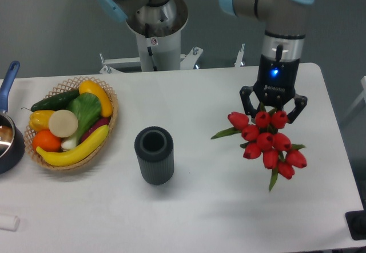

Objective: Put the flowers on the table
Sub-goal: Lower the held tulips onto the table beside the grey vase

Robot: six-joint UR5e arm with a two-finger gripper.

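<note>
The black two-finger gripper (273, 111) hangs at a slant from the grey and blue arm, its fingers spread to either side of the top of the bunch of red tulips with green leaves (267, 142); whether they press on the stems or stand free of them cannot be told. The flowers lie just below the gripper, over the right part of the large white matte table (229, 207), blooms fanned toward the front edge; about ten red heads can be counted, with green leaf tips poking out to the left and at the bottom.

Well to the left of the gripper stands one dark grey ribbed cylindrical vase (154, 154), upright, its open mouth showing only a dark inside. Farther left sits one round woven wicker basket (111, 121). It holds one dark green cucumber, one orange-yellow pepper, one yellow pepper, one leafy green vegetable, one pale round disc, one orange, one yellow banana and a purple item mostly hidden beneath the others. At the far left edge is one dark blue saucepan with a blue handle (8, 135), cut off by the frame
</note>
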